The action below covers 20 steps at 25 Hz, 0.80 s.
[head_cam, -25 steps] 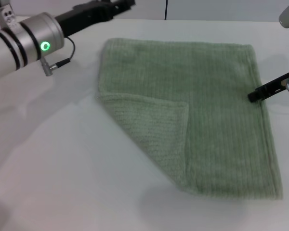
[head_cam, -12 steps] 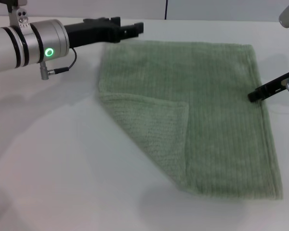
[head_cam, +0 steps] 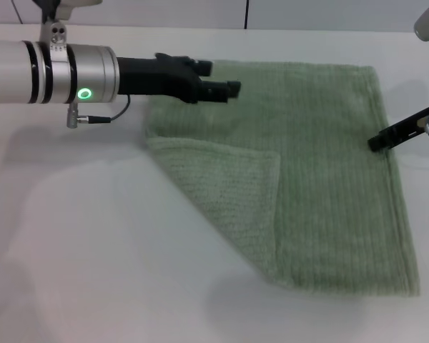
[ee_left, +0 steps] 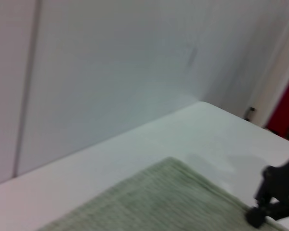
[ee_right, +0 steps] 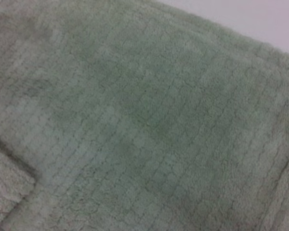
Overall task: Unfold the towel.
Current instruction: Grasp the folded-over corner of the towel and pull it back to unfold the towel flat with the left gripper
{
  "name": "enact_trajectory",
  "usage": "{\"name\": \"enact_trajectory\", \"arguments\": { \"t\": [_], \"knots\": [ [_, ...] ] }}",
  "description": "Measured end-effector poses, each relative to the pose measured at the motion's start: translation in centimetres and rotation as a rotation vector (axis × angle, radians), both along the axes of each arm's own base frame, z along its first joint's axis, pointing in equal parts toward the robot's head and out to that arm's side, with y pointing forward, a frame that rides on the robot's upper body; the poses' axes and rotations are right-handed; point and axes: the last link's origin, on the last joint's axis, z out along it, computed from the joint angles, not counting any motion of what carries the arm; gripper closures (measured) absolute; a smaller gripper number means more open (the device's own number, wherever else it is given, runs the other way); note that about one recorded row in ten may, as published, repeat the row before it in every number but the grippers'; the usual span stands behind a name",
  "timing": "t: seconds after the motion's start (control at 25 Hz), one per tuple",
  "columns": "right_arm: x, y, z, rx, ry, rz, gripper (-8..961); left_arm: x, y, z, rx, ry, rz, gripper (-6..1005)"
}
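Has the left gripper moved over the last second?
Yes. The left gripper has swung in from beyond the towel's far left corner and now sits over its far part, toward the robot's left. The towel has stayed put.

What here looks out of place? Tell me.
One corner of the towel is folded over onto itself, a triangular flap on its near left side. The left gripper is over the towel's far left part; the right gripper at its right edge.
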Motion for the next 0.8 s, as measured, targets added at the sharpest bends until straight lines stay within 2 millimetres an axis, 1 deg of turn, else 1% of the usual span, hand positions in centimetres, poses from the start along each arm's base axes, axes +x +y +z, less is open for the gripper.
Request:
{"name": "enact_trajectory", "arguments": {
  "t": [0.04,0.08,0.16,0.4,0.48,0.56,0.68,0.8],
  "knots": [
    [0.0,0.0,0.0,0.0,0.0,0.0,954,0.0,0.0,0.0,0.0,0.0,0.0,186],
    [0.0,0.0,0.0,0.0,0.0,0.0,954,0.4,-0.1,-0.4,-0.075,-0.005,-0.033,186],
    [0.0,0.0,0.0,0.001,-0.001,0.0,954,0.2,0.3,-0.3,-0.09,-0.002,-0.026,186],
    [0.1,0.0,0.1,0.001,-0.002,-0.001,954,0.2,0.3,-0.3,-0.09,-0.002,-0.026,186],
    [0.1,0.0,0.1,0.001,-0.002,-0.001,953,-0.7,1.9,0.7,0.004,0.017,0.028,186],
    [0.1,0.0,0.1,0.001,-0.003,-0.001,953,-0.8,2.0,0.8,0.035,0.036,0.036,186],
    [0.1,0.0,0.1,0.001,-0.003,-0.001,953,-0.4,1.8,0.9,0.031,0.04,0.015,186],
    [0.1,0.0,0.2,0.003,-0.005,0.0,954,0.0,1.3,0.9,-0.019,0.04,-0.015,185]
  ]
}}
